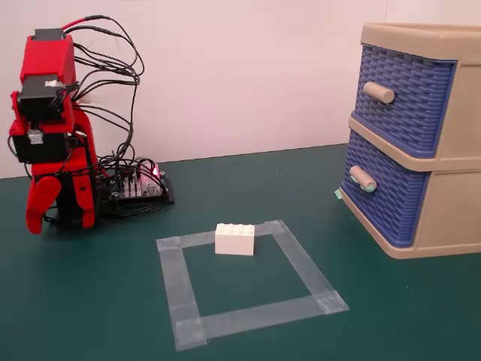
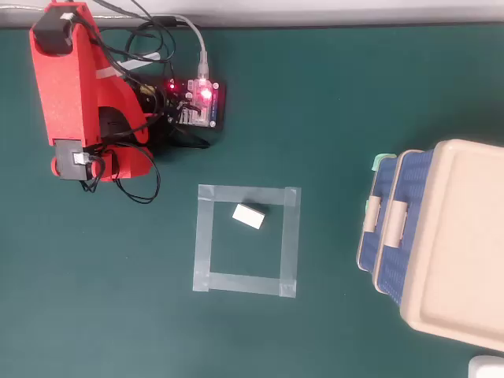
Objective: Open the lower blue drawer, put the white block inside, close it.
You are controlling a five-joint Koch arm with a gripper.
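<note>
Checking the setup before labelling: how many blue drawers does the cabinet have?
2. The upper blue drawer with a plain beige handle, and the lower blue drawer below it, handle teal-ended. Both look closed.

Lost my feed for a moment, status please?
Claw folded at base, holding nothing; open or shut unclear. White block inside tape square. Lower blue drawer shut. Path clear.

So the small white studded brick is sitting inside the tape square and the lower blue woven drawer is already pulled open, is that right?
Not quite. The small white studded brick is inside the tape square, but the lower blue woven drawer is shut, flush with the beige cabinet, as the fixed view shows.
</note>
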